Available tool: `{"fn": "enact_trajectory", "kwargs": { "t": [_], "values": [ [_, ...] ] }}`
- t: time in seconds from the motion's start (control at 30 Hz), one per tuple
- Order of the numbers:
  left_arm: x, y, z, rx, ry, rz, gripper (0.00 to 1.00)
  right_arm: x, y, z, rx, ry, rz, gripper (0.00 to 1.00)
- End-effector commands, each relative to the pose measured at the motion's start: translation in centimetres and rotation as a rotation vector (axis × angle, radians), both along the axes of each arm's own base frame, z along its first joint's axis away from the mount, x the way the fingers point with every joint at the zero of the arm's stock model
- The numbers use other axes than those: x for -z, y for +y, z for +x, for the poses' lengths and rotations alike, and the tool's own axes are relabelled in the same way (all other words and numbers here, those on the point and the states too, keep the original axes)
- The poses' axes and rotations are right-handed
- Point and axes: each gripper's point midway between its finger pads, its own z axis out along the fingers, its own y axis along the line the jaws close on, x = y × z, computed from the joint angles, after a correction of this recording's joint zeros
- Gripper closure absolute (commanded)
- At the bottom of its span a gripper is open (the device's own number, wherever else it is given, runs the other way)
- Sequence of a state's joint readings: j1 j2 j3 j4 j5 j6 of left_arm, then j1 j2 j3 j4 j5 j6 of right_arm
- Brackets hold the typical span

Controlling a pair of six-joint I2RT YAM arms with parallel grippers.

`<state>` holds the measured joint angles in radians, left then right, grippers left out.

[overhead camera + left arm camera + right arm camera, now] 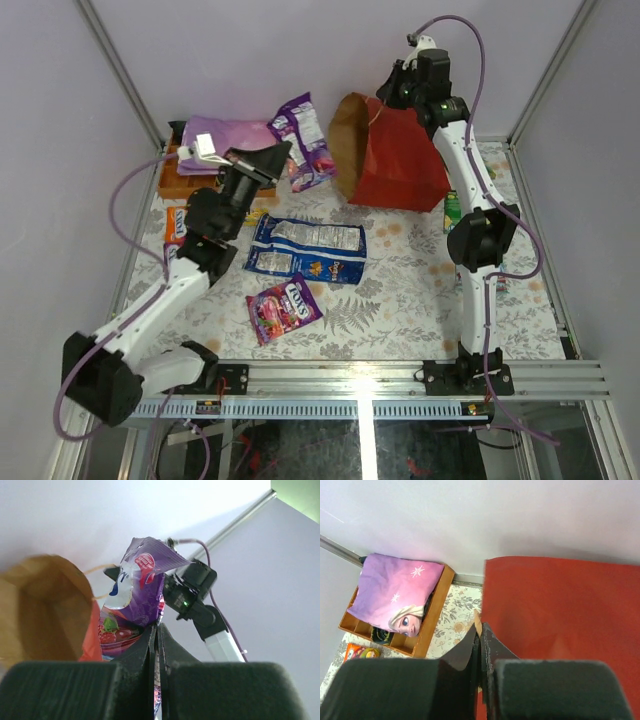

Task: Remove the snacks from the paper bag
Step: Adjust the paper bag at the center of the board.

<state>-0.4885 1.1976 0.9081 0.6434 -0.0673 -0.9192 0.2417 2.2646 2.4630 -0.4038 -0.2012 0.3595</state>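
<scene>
The red paper bag [400,160] lies on its side at the back, its brown mouth [348,140] facing left. My right gripper [395,92] is shut on the bag's top edge, and the right wrist view shows its jaws [479,631] pinching a brown strip beside the red wall [560,620]. My left gripper [276,158] is shut on a purple candy packet [305,140] and holds it up just left of the bag's mouth. The left wrist view shows the packet [142,587] standing out of the gripper [156,630] next to the brown opening [40,610].
A long blue chip bag [305,250] and a magenta packet [283,307] lie mid-table. An orange pack [175,222] lies at the left, a green pack [452,210] by the right arm. A wooden box with purple cloth [215,140] stands back left.
</scene>
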Motion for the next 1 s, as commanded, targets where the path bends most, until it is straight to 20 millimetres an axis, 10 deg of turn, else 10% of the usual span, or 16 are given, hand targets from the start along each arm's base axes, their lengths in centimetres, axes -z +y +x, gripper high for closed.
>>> {"fn": "enact_trajectory", "kwargs": {
  "t": [0.0, 0.23, 0.4, 0.47, 0.6, 0.97],
  "values": [
    [-1.0, 5.4, -1.3, -0.208, -0.053, 0.156, 1.0, -9.0, 1.9, -2.1, -0.047, -0.193, 0.08, 1.0],
    [-3.8, 12.5, -5.0, -0.426, -0.106, 0.205, 1.0, -13.4, 7.0, -6.0, -0.166, -0.271, 0.173, 1.0],
    [-6.1, 14.5, -7.3, -0.495, -0.153, 0.214, 1.0, -6.8, -5.8, 0.6, 0.094, -0.072, 0.335, 1.0],
    [-6.9, 14.3, -7.8, -0.482, -0.172, 0.217, 1.0, -2.5, -9.9, 2.8, 0.155, 0.007, 0.379, 1.0],
    [-7.2, 12.6, -7.1, -0.409, -0.188, 0.251, 1.0, 3.4, -10.4, 4.3, 0.126, 0.141, 0.411, 1.0],
    [-3.4, 6.8, -2.2, -0.188, -0.159, 0.362, 1.0, 4.8, -10.2, 1.9, 0.079, 0.151, 0.348, 1.0]
  ]
}}
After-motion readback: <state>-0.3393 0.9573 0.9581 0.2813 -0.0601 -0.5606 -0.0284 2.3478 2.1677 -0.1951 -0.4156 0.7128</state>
